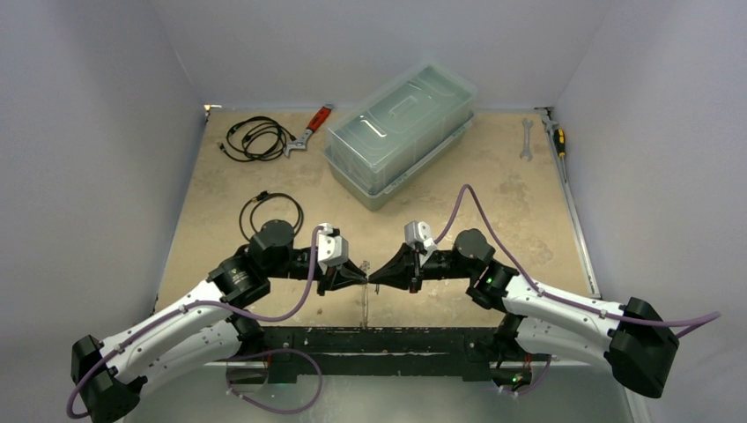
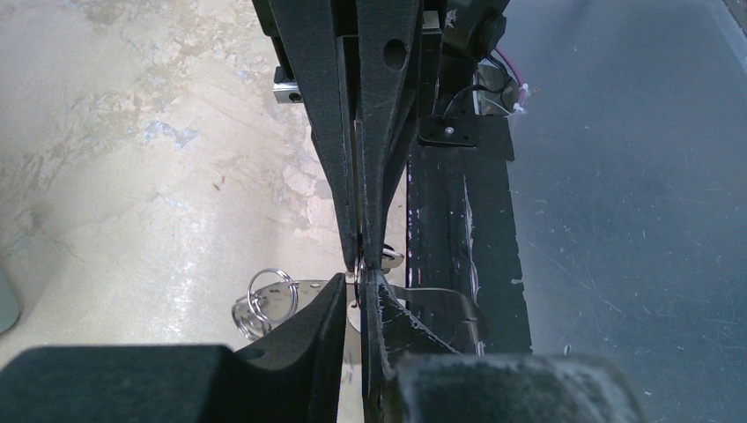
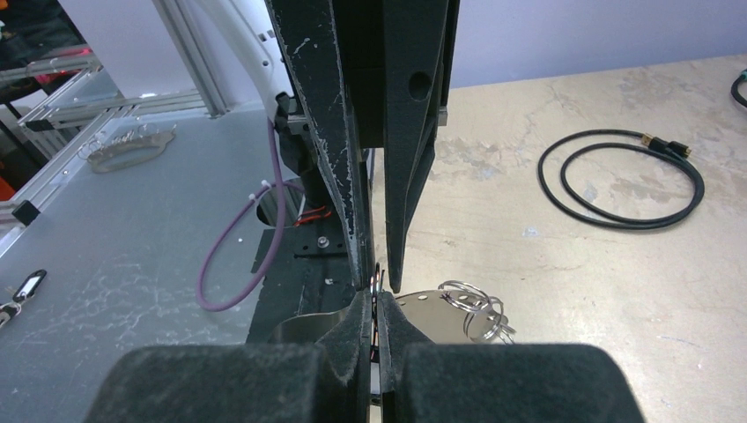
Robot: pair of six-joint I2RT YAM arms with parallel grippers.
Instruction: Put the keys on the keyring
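My two grippers meet tip to tip above the table's front edge. The right gripper [image 1: 379, 277] [image 3: 377, 300] is shut on the keyring [image 3: 377, 276], a thin silvery hoop seen edge-on that sticks out past its fingertips. The left gripper [image 1: 359, 278] [image 2: 359, 280] faces it with a narrow gap, and the keyring's rim [image 2: 359, 263] stands between its fingers. One of the keys, a small one with a dark tag [image 3: 21, 291], lies on the grey surface off the table at the far left of the right wrist view. Another small key hangs at the right gripper's fingertips.
A shiny metal plate with holes [image 3: 432, 313] [image 2: 299, 295] and small split rings [image 3: 480, 308] is held up between the grippers. A coiled black cable [image 1: 269, 211] sits behind the left arm. Farther back are a clear lidded box [image 1: 401, 132], another cable [image 1: 255, 138] and wrenches [image 1: 527, 139].
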